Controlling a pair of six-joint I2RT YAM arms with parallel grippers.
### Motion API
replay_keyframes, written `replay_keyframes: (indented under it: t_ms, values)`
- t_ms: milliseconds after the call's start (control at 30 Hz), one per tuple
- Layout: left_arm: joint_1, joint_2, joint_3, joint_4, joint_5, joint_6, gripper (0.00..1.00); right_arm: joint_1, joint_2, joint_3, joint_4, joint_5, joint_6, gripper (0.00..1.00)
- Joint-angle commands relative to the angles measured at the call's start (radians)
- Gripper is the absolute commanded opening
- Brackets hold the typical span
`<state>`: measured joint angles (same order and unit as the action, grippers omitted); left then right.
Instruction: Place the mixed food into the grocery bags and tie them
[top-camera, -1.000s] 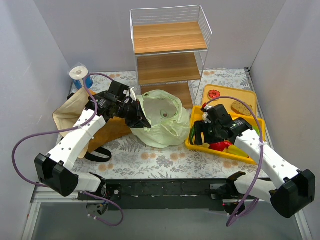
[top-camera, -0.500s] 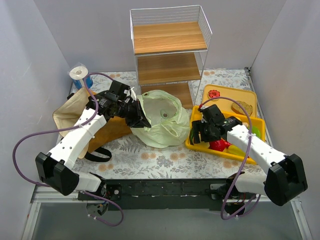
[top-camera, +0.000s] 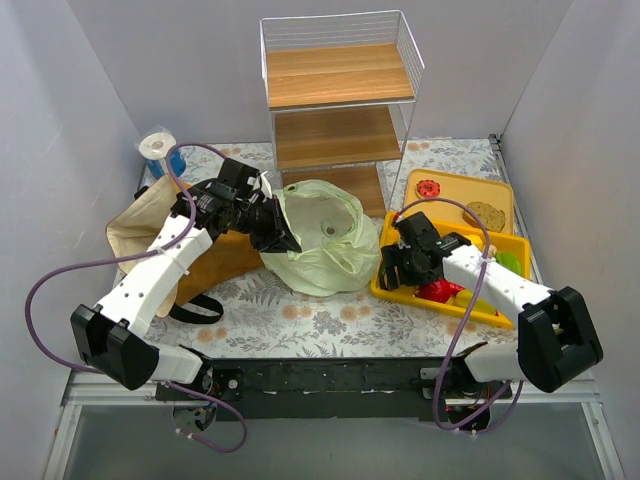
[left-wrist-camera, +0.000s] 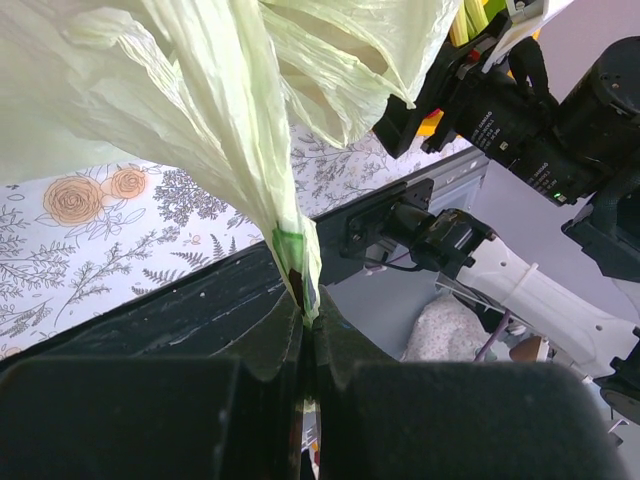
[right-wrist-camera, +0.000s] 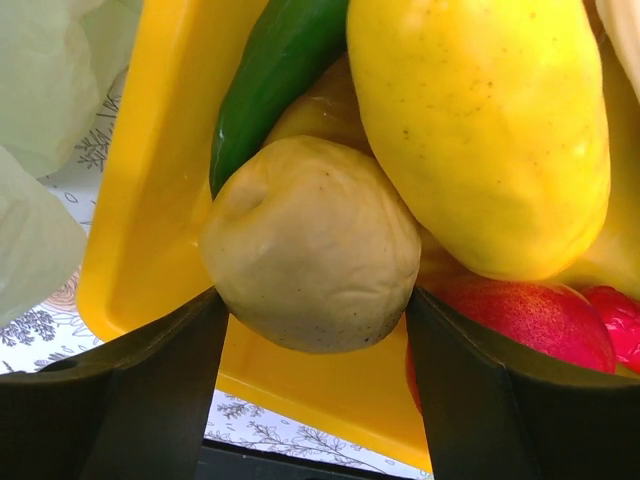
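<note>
Potato (right-wrist-camera: 312, 245) is the piece being picked up. It sits in the near-left corner of the yellow tray (top-camera: 436, 306), on the right of the table.

Overhead view: the right gripper (top-camera: 398, 268) reaches down into that corner and hides the potato. The left gripper (top-camera: 284, 240) holds the left rim of the pale green bag (top-camera: 325, 250). The bag's mouth gapes upward mid-table, just beside the tray. A brown bag (top-camera: 140, 225) lies under the left arm.

Left wrist view: the jaws are pinched together on a gathered strip of the green bag's plastic, drawn taut.

Right wrist view: two black fingers (right-wrist-camera: 150, 400) press against opposite sides of the potato, which fills the gap between them. A yellow fruit (right-wrist-camera: 480, 130), a green pepper (right-wrist-camera: 270, 80) and a red apple crowd against it.

The potato is round and smooth, so the grip probably needs to be firm. Lifting straight up should keep the neighbours from being dragged along. Carry it left over the open mouth and let go low inside, with the left side keeping the rim raised.
</note>
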<state>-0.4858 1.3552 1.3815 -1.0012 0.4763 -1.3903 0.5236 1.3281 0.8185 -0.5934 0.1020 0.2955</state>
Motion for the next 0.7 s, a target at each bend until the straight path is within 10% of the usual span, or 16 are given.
replay_keyframes:
  t_ms: [0, 267, 667]
  values:
    - [0.007, 0.007, 0.045, -0.017, -0.016, 0.016, 0.0, -0.004, 0.02, -0.018, 0.072, -0.005, -0.027, 0.74]
    - [0.007, 0.012, 0.034, -0.016, -0.013, 0.025, 0.0, -0.002, -0.041, 0.024, 0.044, -0.009, -0.079, 0.31]
    - [0.009, -0.001, 0.022, -0.019, -0.022, 0.019, 0.0, 0.019, -0.362, 0.272, 0.113, -0.095, -0.098, 0.16]
